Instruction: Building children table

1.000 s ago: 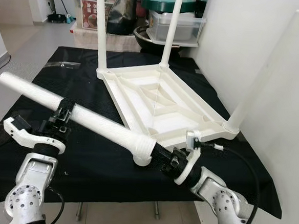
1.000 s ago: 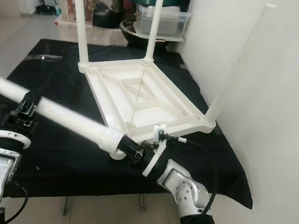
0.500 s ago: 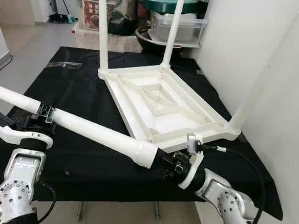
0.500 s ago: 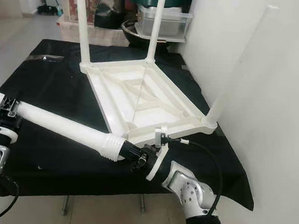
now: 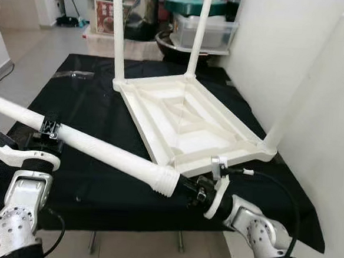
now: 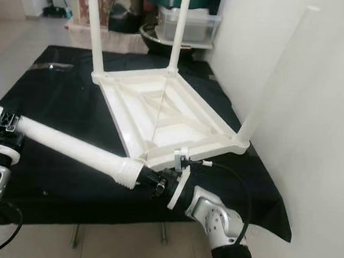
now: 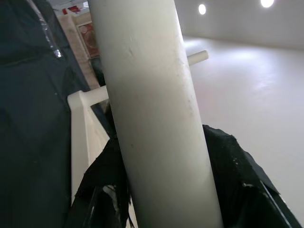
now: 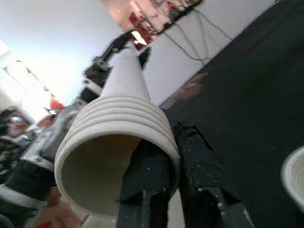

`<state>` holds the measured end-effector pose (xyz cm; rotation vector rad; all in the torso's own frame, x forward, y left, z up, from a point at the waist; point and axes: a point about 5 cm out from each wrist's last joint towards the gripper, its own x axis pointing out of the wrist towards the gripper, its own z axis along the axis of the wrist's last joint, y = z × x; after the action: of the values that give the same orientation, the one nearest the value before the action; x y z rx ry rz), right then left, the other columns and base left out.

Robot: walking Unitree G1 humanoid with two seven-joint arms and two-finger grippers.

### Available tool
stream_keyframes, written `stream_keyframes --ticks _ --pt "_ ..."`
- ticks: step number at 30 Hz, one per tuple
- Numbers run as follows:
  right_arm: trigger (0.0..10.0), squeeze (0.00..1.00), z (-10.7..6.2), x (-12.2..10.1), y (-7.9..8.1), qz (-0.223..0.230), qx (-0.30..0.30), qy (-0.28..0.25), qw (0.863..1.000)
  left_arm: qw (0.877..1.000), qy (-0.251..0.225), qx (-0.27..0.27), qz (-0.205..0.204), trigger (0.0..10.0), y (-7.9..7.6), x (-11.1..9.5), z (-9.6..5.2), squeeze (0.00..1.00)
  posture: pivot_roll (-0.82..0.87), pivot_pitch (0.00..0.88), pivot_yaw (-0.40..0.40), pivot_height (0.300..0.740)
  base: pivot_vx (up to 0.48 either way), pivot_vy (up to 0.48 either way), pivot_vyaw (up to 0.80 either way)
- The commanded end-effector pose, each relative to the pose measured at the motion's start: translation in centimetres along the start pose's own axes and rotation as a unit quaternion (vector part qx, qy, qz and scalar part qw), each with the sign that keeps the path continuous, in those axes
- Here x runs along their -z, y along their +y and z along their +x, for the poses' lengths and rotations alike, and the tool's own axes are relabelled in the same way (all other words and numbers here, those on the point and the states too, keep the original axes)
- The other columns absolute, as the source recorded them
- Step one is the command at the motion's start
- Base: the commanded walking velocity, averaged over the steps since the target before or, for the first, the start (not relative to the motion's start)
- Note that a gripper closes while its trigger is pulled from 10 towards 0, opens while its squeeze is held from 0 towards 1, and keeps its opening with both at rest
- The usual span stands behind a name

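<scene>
A white children's tabletop (image 5: 179,115) lies upside down on a black cloth (image 5: 92,94). Three white legs stand in its corners: two at the far side (image 5: 116,36) (image 5: 197,36), and one (image 5: 308,79) at the right, close to the wall. A loose fourth leg (image 5: 105,151) is held nearly level over the cloth's front. My left gripper (image 5: 46,133) is shut around its shaft near the plain end. My right gripper (image 5: 187,186) is shut on the rim of its ribbed end (image 8: 114,137), just in front of the tabletop's near corner (image 5: 172,161), which has no leg.
A white wall (image 5: 285,36) runs close along the right side. Storage boxes and pots (image 5: 197,21) crowd the floor behind the table. The cloth's front edge (image 5: 124,217) lies just under both arms. Open floor (image 5: 24,48) lies to the left.
The held leg has dropped flatter and shifted left. My left gripper now sits farther left, and the ribbed end has drawn slightly back from the tabletop's near corner.
</scene>
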<state>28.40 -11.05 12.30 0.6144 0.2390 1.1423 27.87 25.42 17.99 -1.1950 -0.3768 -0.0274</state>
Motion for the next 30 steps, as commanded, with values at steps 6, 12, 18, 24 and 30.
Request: stream_keyframes --ticks 6,12,18,24,30 --pt "10.0 1.0 -0.4 -1.2 -0.8 -0.02 0.037 -0.017 0.999 0.999 0.007 -0.038 0.017 10.0 0.8 -0.4 0.5 0.0 0.07 0.0 -0.074 0.74 0.0 0.0 0.0" --pt "10.0 1.0 -1.6 -0.8 -1.3 -0.017 0.049 -0.011 0.999 0.999 -0.014 -0.031 0.027 10.0 0.2 -2.0 0.7 0.0 0.07 0.0 -0.073 0.74 0.0 0.0 0.0" --pt "10.0 1.0 -4.3 -1.6 -2.7 -0.03 0.09 -0.012 0.995 0.998 -0.035 -0.026 0.036 10.0 -0.1 -3.5 1.1 0.0 0.06 0.0 -0.071 0.74 0.0 0.0 0.0" --pt "10.0 1.0 -5.2 -4.6 -3.6 -0.069 0.123 -0.029 0.99 0.999 -0.018 -0.02 0.044 10.0 -0.4 -2.6 1.4 0.0 0.06 0.0 -0.067 0.74 0.0 0.0 0.0" --pt "10.0 0.02 1.7 -8.8 -1.2 -0.141 0.097 -0.023 0.985 0.997 0.039 0.017 0.06 10.0 -1.6 0.0 2.4 0.0 0.05 0.0 -0.051 0.74 0.0 0.0 0.0"
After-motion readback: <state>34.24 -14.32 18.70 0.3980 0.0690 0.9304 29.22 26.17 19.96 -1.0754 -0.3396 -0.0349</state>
